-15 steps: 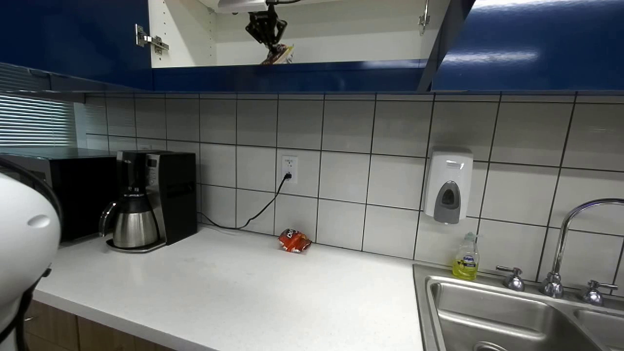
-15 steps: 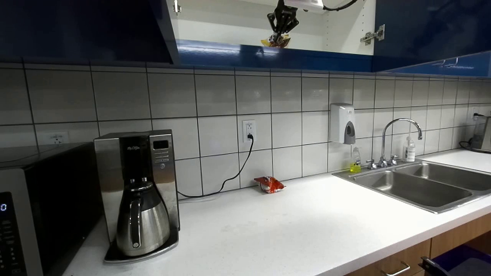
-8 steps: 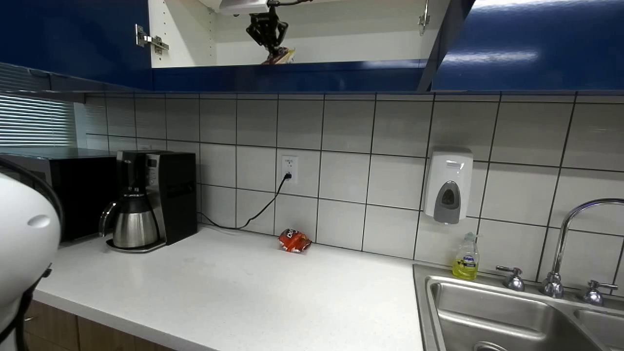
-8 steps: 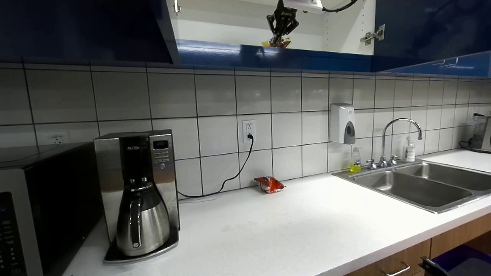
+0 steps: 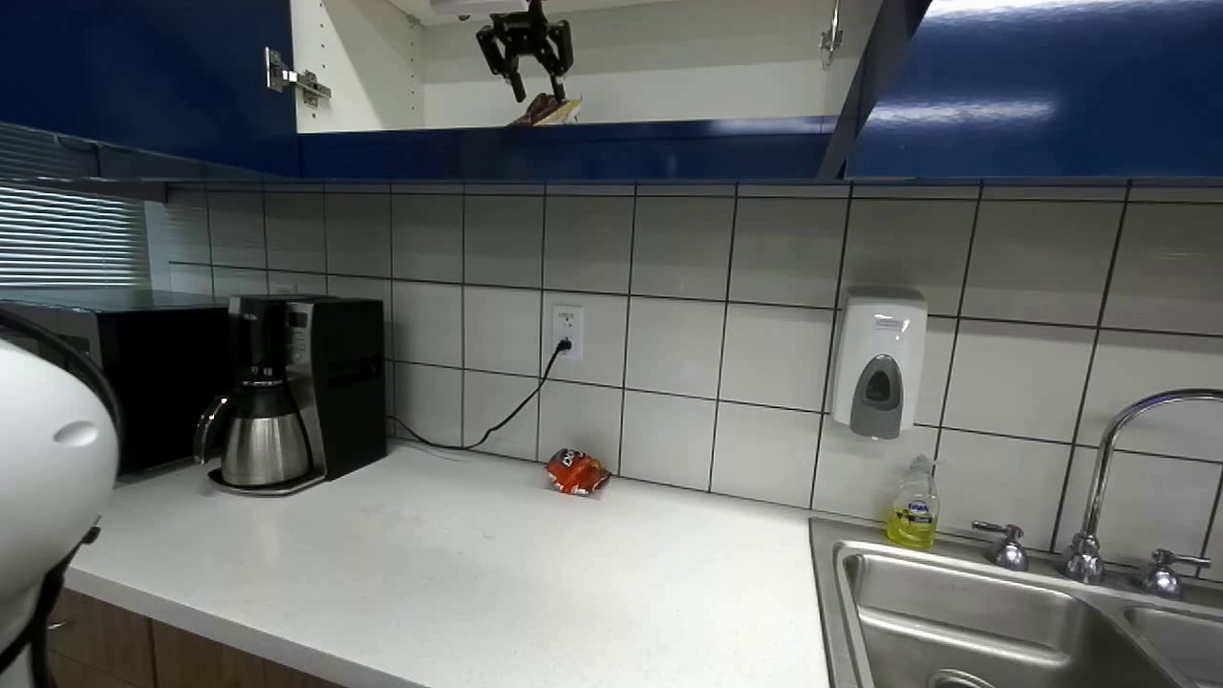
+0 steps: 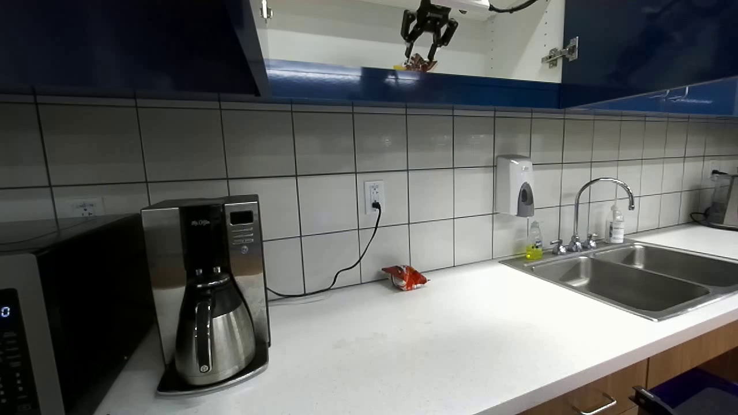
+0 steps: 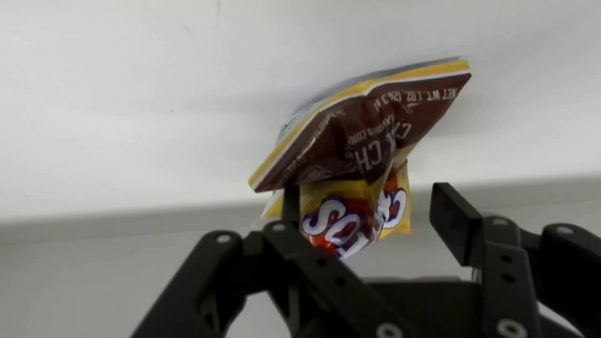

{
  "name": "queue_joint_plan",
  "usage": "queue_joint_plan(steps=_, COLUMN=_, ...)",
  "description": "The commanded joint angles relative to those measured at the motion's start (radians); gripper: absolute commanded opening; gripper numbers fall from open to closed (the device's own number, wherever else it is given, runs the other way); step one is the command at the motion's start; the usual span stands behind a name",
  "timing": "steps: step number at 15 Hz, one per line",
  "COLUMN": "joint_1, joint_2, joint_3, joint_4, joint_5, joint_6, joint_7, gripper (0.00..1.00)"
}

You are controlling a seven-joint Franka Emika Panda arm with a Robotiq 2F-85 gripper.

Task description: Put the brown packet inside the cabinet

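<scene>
- Your gripper is spread, its fingers apart and pinching nothing; by the look of it you are at the release, with backing out to do.
- At picture left in the wrist view, one finger meets the packet, touching or nearly so. Lift fast and a crinkle could catch on it, dragging the packet along.
- Close too soon and you would likely pinch the packet, which lies between the fingers.
- The packet is inside the cabinet, behind the lip; how far back, you cannot tell. Pull outward before you rise and you might nudge it over, down to the counter.
- That lip hides the packet's underside in both exterior views. If propped rather than flat, it may slide once clear of the finger.
- Most of the arm is out of frame; swing early and you could strike an open door.
</scene>
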Motion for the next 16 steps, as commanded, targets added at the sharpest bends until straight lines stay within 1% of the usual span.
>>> queue_joint_plan(steps=1, joint_1=-0.006, joint_2=-0.050, joint_3=-0.009, joint_4=-0.028, joint_5=0.027, joint_6=-0.013, joint_7=0.002, gripper=1.00)
queue_joint_plan(steps=5, joint_1=-0.002, joint_2=-0.098, joint_3=-0.016, joint_4=-0.069, joint_5=0.023, joint_6=-0.037, joint_7=0.003, gripper=1.00)
queue_joint_plan(steps=9, joint_1=0.002, joint_2=-0.186, joint_3=-0.015, joint_4=-0.160, joint_5=0.027, joint_6=-0.065, joint_7=-0.015, gripper=1.00)
queue_joint_plan(steps=12, joint_1=0.014, joint_2=-0.275, joint_3=-0.019, joint_4=-0.238, joint_5=0.062, joint_6=-0.169, joint_7=-0.048, gripper=1.00)
queue_joint_plan(steps=16, joint_1=0.009, joint_2=-0.397, joint_3=0.000, joint_4=-0.339, joint_5=0.044, joint_6=-0.330, joint_7=-0.044, gripper=1.00)
